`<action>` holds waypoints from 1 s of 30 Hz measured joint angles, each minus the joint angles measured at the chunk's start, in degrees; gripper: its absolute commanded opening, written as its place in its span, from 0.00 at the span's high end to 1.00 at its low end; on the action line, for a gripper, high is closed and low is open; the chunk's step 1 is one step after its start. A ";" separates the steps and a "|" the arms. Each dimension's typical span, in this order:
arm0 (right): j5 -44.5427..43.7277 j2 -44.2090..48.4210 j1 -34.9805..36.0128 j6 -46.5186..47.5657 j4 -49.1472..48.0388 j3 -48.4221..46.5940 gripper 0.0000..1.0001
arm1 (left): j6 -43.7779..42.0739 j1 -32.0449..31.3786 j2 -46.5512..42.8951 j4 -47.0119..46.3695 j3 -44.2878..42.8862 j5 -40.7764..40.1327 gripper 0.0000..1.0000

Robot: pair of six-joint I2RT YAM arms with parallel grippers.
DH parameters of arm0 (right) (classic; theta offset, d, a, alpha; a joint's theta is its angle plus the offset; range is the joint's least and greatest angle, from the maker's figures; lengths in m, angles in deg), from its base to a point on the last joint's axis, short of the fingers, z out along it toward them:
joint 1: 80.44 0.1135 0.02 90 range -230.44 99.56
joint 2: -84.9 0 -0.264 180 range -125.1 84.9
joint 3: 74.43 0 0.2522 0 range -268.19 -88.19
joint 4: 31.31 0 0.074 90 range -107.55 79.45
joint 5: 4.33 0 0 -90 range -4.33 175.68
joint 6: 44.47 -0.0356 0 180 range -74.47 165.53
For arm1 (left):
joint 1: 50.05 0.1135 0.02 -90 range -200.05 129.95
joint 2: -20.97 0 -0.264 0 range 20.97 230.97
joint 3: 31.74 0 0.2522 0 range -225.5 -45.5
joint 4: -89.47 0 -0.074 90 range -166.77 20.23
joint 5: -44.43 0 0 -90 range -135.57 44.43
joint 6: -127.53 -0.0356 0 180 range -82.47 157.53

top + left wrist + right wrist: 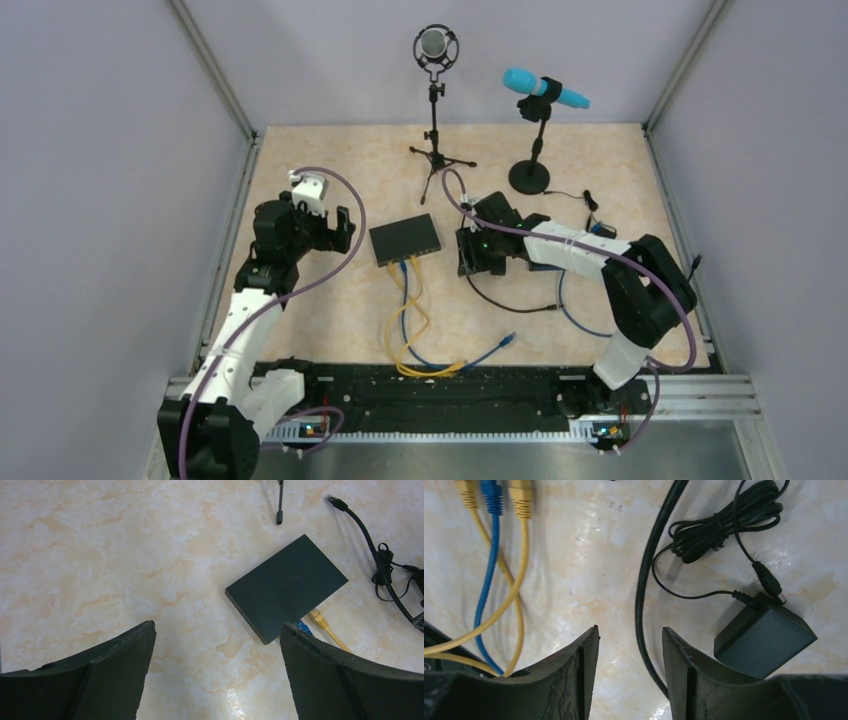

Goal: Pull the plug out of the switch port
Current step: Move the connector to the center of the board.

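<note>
The switch (405, 240) is a flat black box (286, 587) lying mid-table. Two yellow plugs (521, 500) and a blue plug (491, 495) sit in the switch ports along its near edge (410, 258). A thick black cable (640, 595) lies on the table; its plug end (334, 501) rests free, apart from the box. My right gripper (630, 630) is open just right of the switch (478, 262), and the black cable passes between its fingers beside the right one. My left gripper (216, 625) hangs wide open and holds nothing, left of the switch (335, 228).
A black power adapter (764, 637) with a bundled thin wire (724, 525) lies right of my right gripper. A tripod microphone (436, 50) and a blue microphone (545, 90) on a round base (529, 178) stand behind. Yellow and blue cables (410, 330) loop toward the near edge.
</note>
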 measured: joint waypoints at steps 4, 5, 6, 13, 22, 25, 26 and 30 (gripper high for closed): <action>-0.42 -1.46 0.07 -0.68 -0.13 0.83 0.59 | -0.15 0.00 0.00 0.02 0.00 0.02 0.01; -0.42 -1.55 0.13 -0.87 -0.55 0.83 0.60 | -0.20 0.00 0.00 0.02 0.00 0.04 0.01; -0.44 -1.68 0.31 -1.18 -1.07 0.83 0.62 | -0.22 0.00 0.00 0.02 0.00 0.04 0.01; -0.66 -5.29 2.91 -3.67 -2.47 0.81 0.82 | -0.24 0.00 0.00 0.02 0.00 0.04 0.01; -5.46 -7.15 3.72 -9.05 -2.58 -4.31 0.98 | -0.22 0.00 0.17 0.24 0.00 0.07 0.01; -7.58 -8.74 3.69 -10.91 -2.69 -7.89 0.98 | -0.17 0.00 0.44 0.28 0.00 0.15 0.01; -7.93 -9.44 3.69 -11.58 -2.71 -8.87 0.97 | -0.17 0.00 0.50 0.28 0.00 0.20 0.01; -8.83 -12.50 3.69 -13.42 -2.67 -10.82 0.75 | -0.17 0.00 0.52 0.24 0.00 1.31 0.01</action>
